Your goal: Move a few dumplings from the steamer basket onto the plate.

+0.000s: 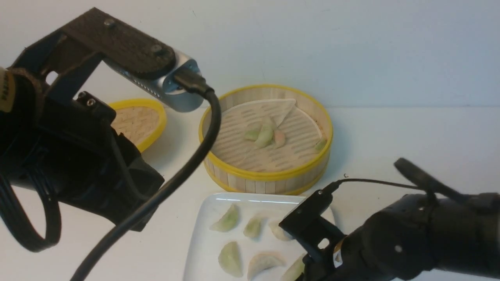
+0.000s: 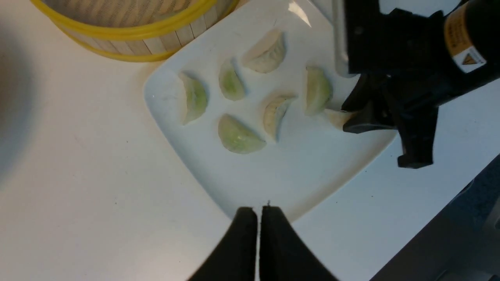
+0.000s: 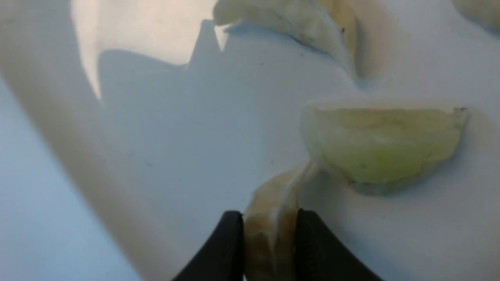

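Observation:
The steamer basket [image 1: 269,176] stands at the middle back with several dumplings [image 1: 265,134] on its slotted floor. In front of it the white plate [image 2: 297,168] carries several pale green and whitish dumplings [image 2: 238,136]. My right gripper [image 3: 269,215] is low over the plate's right side, shut on a whitish dumpling [image 3: 271,203] that touches a green one [image 3: 383,144]. The left wrist view shows that same grip, the held dumpling [image 2: 335,117] at the plate surface. My left gripper [image 2: 258,210] hangs shut and empty above a corner of the plate.
The flat woven lid [image 1: 136,121] with a yellow rim lies left of the basket, partly behind my left arm [image 1: 78,156]. My right arm [image 1: 410,242] covers the plate's right part in the front view. The basket's wall stands close to the plate's far edge.

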`<control>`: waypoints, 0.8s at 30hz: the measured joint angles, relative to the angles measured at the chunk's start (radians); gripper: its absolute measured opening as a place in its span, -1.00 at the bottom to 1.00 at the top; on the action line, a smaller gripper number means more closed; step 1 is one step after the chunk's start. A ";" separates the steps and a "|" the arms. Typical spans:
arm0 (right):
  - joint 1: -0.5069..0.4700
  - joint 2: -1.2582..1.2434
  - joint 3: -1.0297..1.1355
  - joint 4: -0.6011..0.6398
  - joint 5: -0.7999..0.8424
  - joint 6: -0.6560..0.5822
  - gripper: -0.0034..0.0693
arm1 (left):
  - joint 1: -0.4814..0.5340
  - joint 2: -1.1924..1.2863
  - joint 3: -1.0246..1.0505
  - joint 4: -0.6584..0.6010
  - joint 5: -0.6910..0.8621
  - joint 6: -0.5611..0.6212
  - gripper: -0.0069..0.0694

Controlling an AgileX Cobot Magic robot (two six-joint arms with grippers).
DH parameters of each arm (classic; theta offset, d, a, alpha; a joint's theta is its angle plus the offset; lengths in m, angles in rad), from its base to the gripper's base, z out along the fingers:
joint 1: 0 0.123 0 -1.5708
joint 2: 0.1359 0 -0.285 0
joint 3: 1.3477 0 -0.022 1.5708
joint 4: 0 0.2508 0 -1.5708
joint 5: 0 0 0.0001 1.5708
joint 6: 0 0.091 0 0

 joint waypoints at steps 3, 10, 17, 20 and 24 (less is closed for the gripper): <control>0.001 0.025 -0.018 0.011 -0.006 0.013 -0.44 | 0.000 0.000 0.000 0.000 0.000 0.001 -0.83; 0.001 0.026 -0.090 0.011 0.126 0.050 0.27 | 0.000 0.000 0.000 0.000 -0.001 0.011 -0.83; 0.001 -0.096 -0.188 -0.070 0.291 0.225 0.21 | 0.000 -0.001 0.000 0.000 -0.007 0.020 -0.83; 0.001 -0.236 -0.200 -0.136 0.353 0.305 -0.26 | 0.000 -0.010 0.000 0.000 -0.015 0.030 -0.83; 0.001 -0.539 -0.199 -0.223 0.458 0.441 -0.85 | 0.000 -0.044 0.000 -0.001 -0.080 0.038 -0.83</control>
